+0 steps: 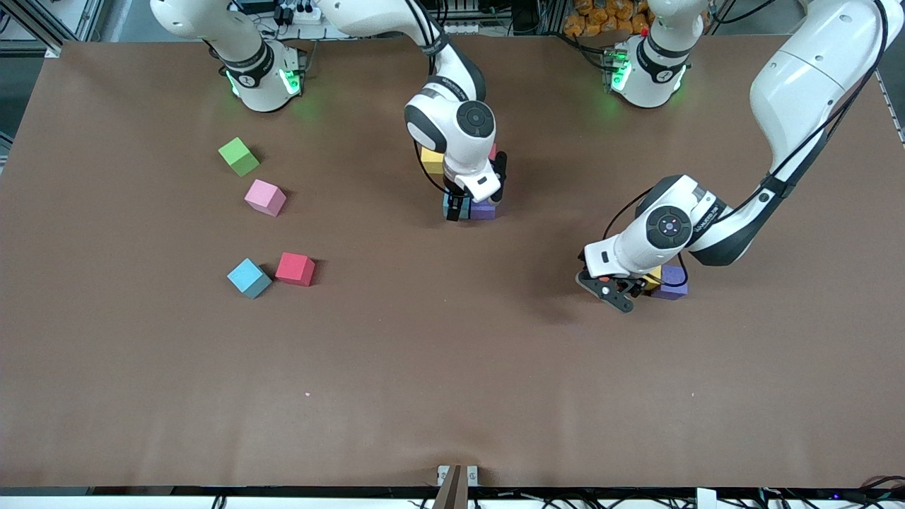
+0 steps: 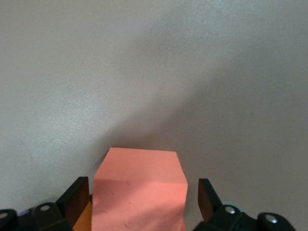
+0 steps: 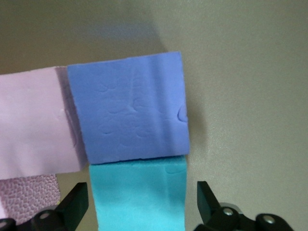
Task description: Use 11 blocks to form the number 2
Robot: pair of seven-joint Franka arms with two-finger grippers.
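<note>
No text, label, brand or number could be read anywhere. Small dark lettering ran along the wrist housing of the right arm [image 1: 452,88] and of the left arm [image 1: 707,215], but it was too small to make out. The blocks and the worktop [image 1: 452,396] bore no markings.

table [image 1: 452,396]: brown matte top, fills the view | top edge: metal frame [image 1: 42,28], power strip [image 1: 297,14], cables, orange heap [image 1: 608,18] | bottom edge: cables, small bracket [image 1: 456,477] | light: even, soft shadows
</note>
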